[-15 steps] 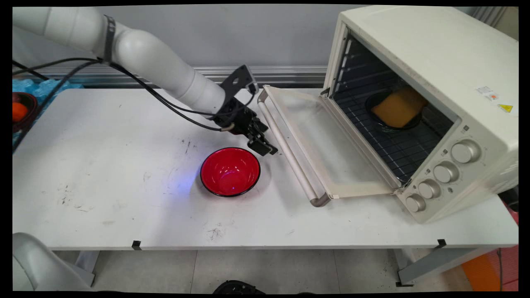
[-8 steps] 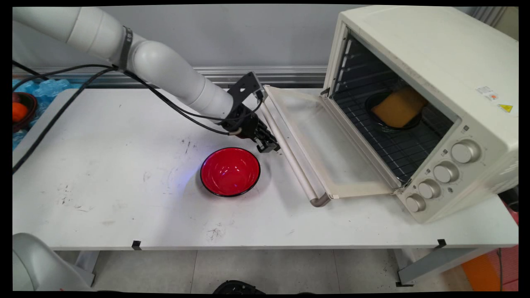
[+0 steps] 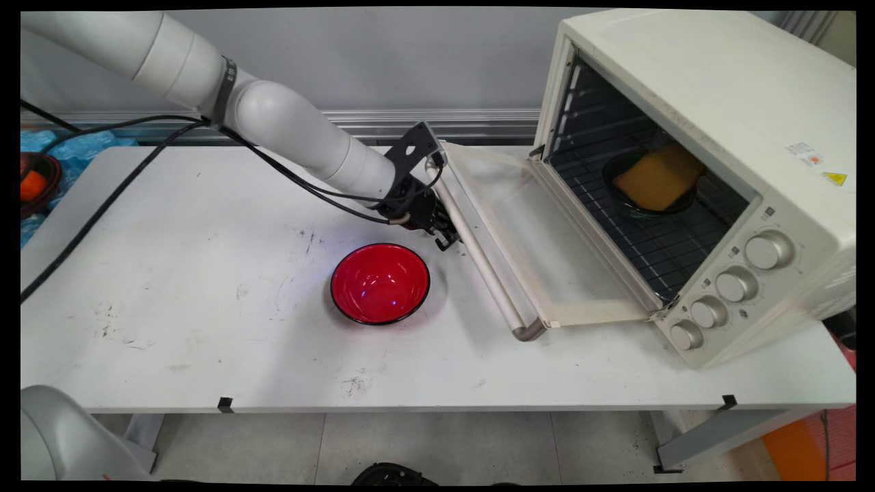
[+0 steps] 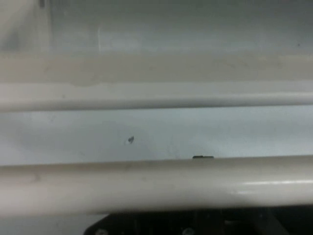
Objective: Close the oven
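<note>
**Arm at the oven door**

The black gripper (image 3: 448, 240) presses against the handle bar (image 3: 478, 263) of the toaster oven's lowered door (image 3: 540, 239); its finger gap cannot be told. A red bowl (image 3: 381, 283) sits at its seven o'clock. Inside the oven (image 3: 711, 137), a yellow block (image 3: 657, 176) rests in a dark dish.
</note>
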